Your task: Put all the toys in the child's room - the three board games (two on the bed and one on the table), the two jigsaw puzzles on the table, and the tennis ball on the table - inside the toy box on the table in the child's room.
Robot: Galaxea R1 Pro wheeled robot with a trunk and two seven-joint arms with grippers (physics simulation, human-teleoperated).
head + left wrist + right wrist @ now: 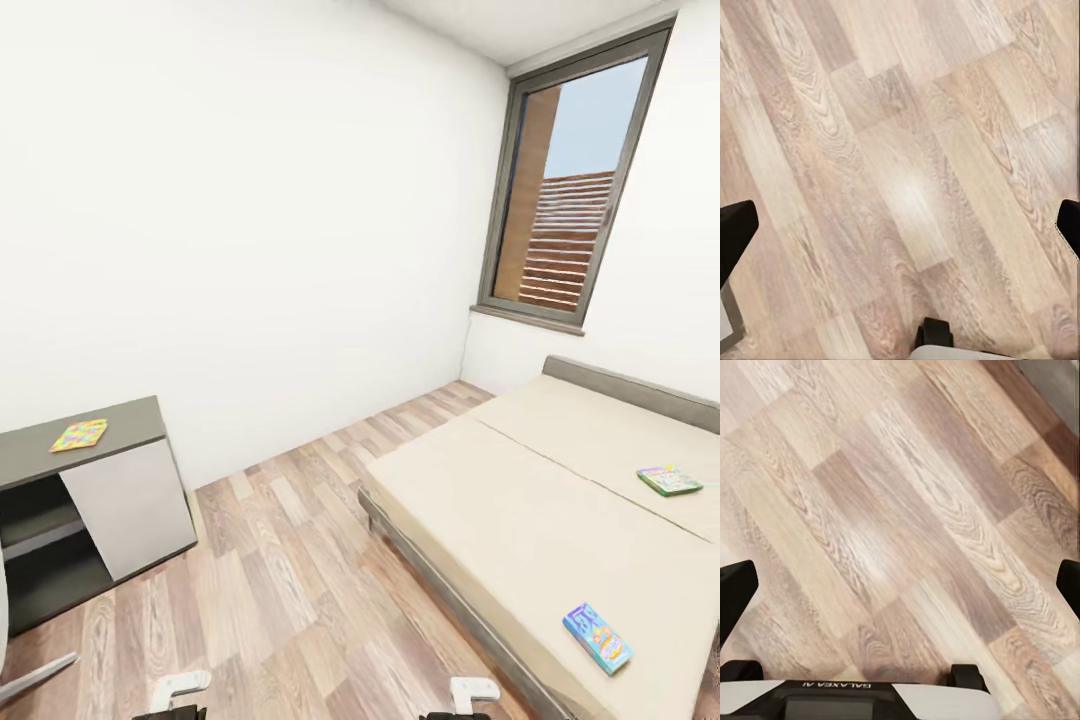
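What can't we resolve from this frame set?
- Head view: blue board game and green board game on the bed: cover print too small to read.
- Head view: sheet on the dark cabinet: pattern too small.
- Cabinet's lower left corner cut off by the picture's edge.
- Wrist views: fingers apart, cut off by frame edges.

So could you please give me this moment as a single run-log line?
phase: in transit | left gripper: open, empty | right gripper: open, empty | bed: blue board game, green board game | cabinet: jigsaw puzzle
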